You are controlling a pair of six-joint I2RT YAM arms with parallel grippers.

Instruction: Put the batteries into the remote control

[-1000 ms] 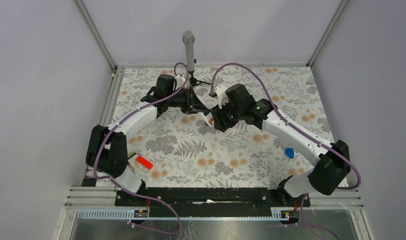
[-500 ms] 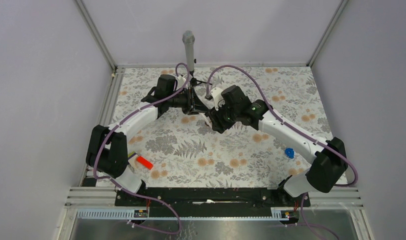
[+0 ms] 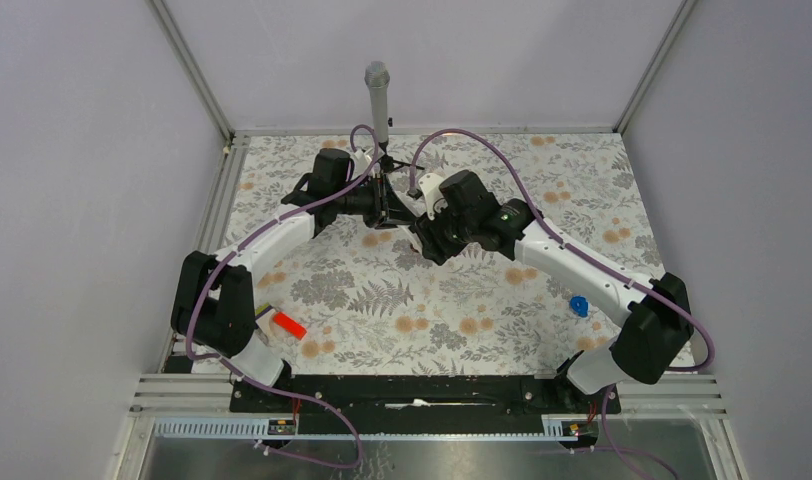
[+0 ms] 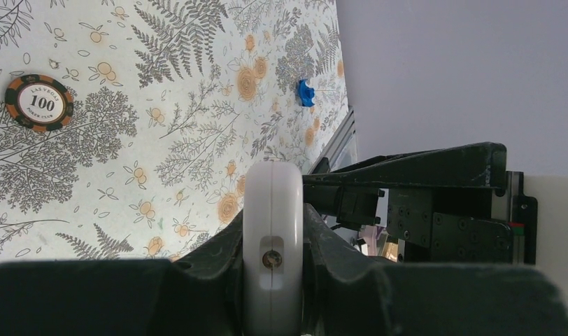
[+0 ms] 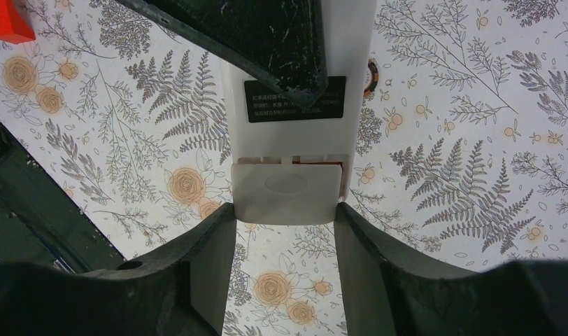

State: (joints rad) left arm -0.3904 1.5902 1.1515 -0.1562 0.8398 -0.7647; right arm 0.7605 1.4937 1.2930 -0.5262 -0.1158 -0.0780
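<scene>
The remote control (image 4: pixel 272 238) is held edge-on in the air, clamped between my left gripper's (image 4: pixel 272 227) fingers. In the right wrist view its white back (image 5: pixel 295 140) with a black label faces the camera. The battery cover (image 5: pixel 287 192) at its near end sits between the tips of my right gripper (image 5: pixel 286 217), which press its two sides. In the top view both grippers, left (image 3: pixel 395 212) and right (image 3: pixel 425 240), meet at the far middle of the table. The batteries are out of view.
A poker chip (image 4: pixel 39 103) lies on the floral cloth under the grippers. A small blue piece (image 3: pixel 578 305) lies on the right. A red-and-white block (image 3: pixel 288 325) lies at near left. A microphone on a stand (image 3: pixel 378 100) is at the back.
My right gripper has moved a little left and away, closing in on the remote. The left arm has stayed still.
</scene>
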